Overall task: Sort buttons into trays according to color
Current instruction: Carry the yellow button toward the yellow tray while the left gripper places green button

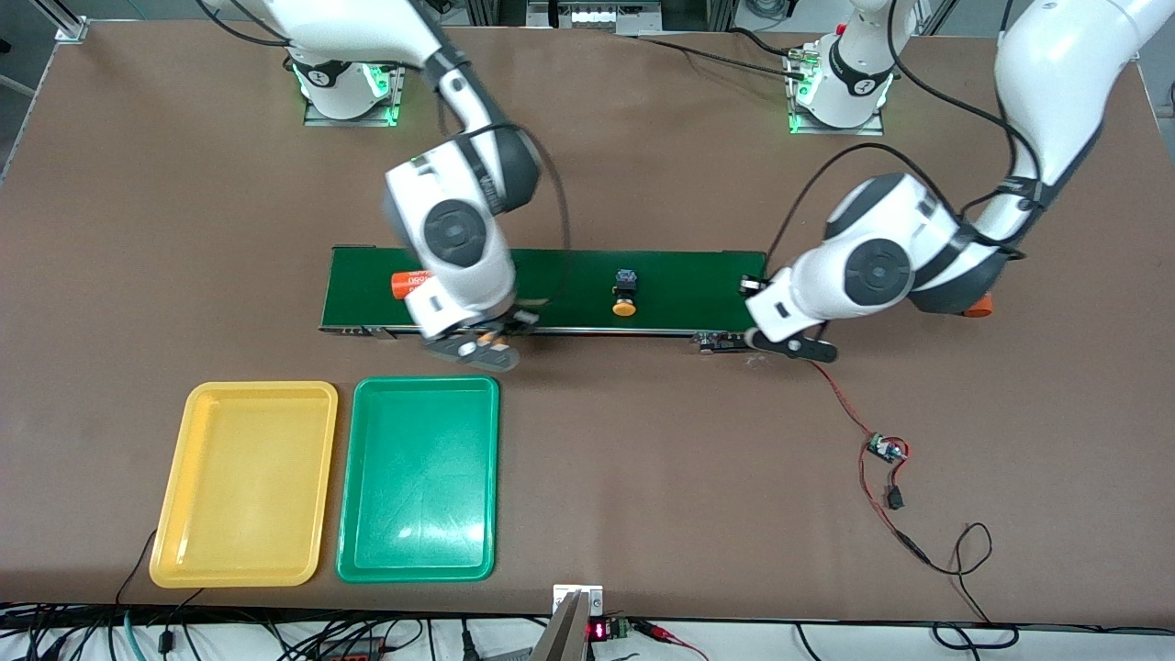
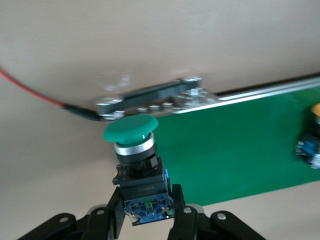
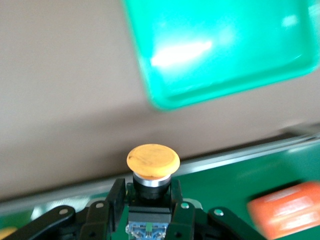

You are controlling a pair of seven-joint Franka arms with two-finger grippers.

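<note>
Holding a yellow button (image 3: 152,161) tight, the right gripper (image 3: 149,210) hangs over the belt (image 1: 569,275) edge. The green tray (image 1: 418,482) sits closest below it, so dropping early lands it wrong. The left gripper (image 2: 148,212) squeezes a green button (image 2: 131,131) above the belt's end.

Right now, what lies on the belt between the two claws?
In the front view, one yellow-capped button lies on the green belt, between the right claw and left claw.
</note>
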